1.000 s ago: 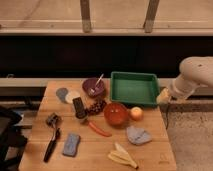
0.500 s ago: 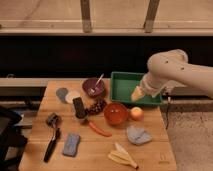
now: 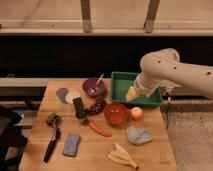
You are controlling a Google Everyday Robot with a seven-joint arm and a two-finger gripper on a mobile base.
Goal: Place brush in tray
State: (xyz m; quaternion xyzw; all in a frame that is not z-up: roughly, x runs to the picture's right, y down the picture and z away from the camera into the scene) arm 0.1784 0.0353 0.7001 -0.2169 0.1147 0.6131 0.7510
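The brush (image 3: 51,141) lies on the front left of the wooden table, black handle pointing toward the front edge and grey blocky head (image 3: 52,120) toward the back. The green tray (image 3: 120,77) stands at the back right of the table. My gripper (image 3: 131,94) hangs from the white arm that reaches in from the right. It is over the tray's front part, far to the right of the brush and holding nothing that I can see.
A purple bowl (image 3: 93,87) with a utensil, an orange-red bowl (image 3: 115,113), a dark block (image 3: 79,107), grapes (image 3: 96,106), a carrot (image 3: 98,129), a blue-grey sponge (image 3: 71,144), a banana (image 3: 124,156), a grey cloth (image 3: 137,135) and a round fruit (image 3: 136,114) crowd the table.
The arm has swung in from the right edge of the view toward the left, and the gripper now hangs over the tray. The brush has not moved.
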